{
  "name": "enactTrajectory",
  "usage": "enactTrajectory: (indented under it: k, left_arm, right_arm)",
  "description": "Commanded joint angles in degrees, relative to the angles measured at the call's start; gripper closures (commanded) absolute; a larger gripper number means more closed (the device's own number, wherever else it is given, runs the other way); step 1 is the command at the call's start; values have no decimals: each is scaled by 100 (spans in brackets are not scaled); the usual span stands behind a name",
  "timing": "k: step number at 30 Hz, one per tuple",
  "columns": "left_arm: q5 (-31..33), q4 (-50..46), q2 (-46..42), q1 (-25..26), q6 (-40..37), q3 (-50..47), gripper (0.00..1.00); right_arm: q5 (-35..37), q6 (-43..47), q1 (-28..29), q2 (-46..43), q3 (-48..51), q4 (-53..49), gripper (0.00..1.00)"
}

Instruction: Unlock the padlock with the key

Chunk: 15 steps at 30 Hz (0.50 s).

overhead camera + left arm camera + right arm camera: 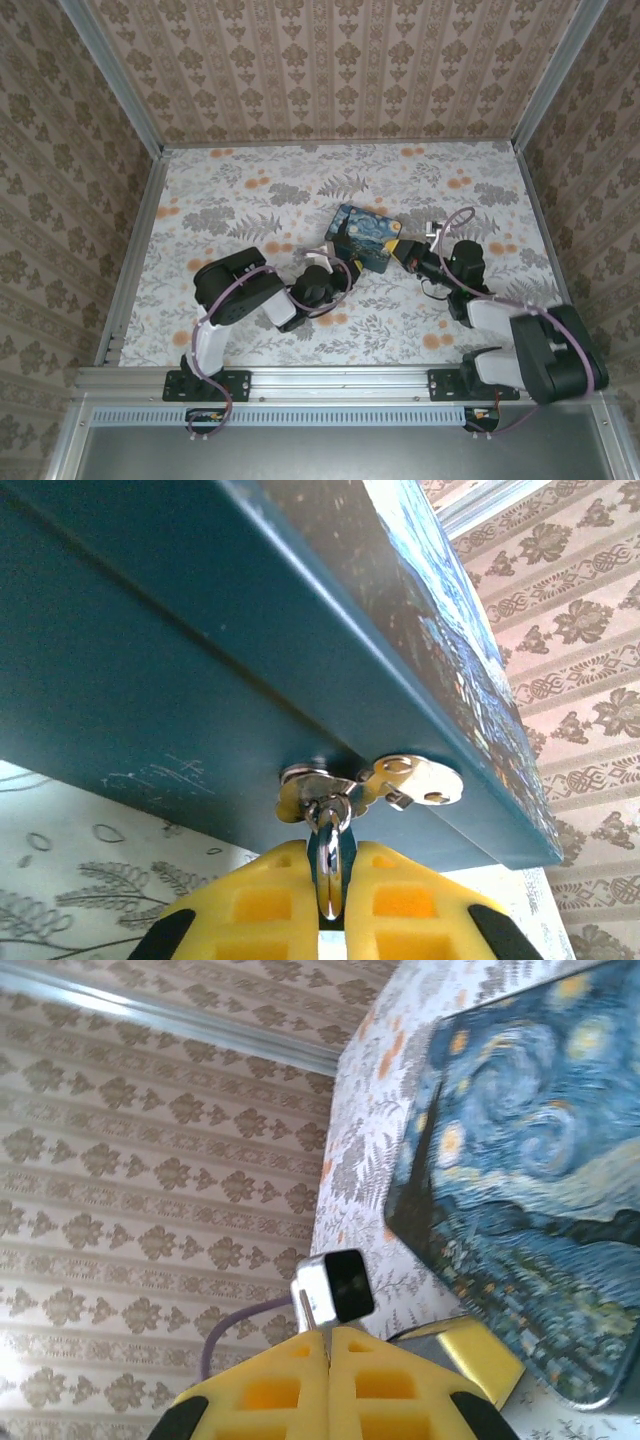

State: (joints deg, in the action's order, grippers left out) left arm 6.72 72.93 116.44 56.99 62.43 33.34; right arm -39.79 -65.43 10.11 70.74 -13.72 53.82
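The left gripper (pixel 332 858) is closed on the tiny dark padlock with a teal tint (pixel 329 878). The padlock hangs by its thin shackle from the shiny metal hasp (pixel 318 786) on the teal side wall of the rectangular box printed with a blue-and-yellow starry-night painting (pixel 362 236). The yellow fingers (pixel 405 900) cover most of the lock body, so I cannot tell where the keyhole faces.

The right gripper (pixel 330 1338) is closed too. At its very tip it pinches a small silver key. I judge that this is the key, because a thin blade is visible. It is at the other side of the box, apart from the padlock.

Several things could go wrong from here:

- The key is held only by its end. When it presses against the lock, it may turn or slip between the soft pads, and then it will not enter.
- If the fingers hide the keyhole, the key will strike a finger and not the lock.
- The padlock is tied to the box. A pull or twist by the left arm could drag the box over the flowered worktop (pixel 250 200), and the right arm would then aim at the wrong place.
- The two arms must meet in a narrow space and may bump each other.
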Motion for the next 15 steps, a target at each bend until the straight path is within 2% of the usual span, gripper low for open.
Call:
enactTrajectory:
  k: [1, 7, 11, 15]
  left_arm:
    - [13, 90, -276, -91, 143, -195, 100]
    - [-135, 89, -499, -185, 242, -384, 100]
    - [-262, 89, -626, -208, 287, -475, 100]
    - [-379, 88, -727, -217, 321, -586, 100]
  right_arm:
    - [-63, 452, 125, -630, 207, -1310, 100]
    - [129, 407, 489, -954, 638, -1484, 100]
    - [404, 423, 899, -704, 787, -1186, 100]
    - [403, 434, 1062, -264, 718, -788, 100]
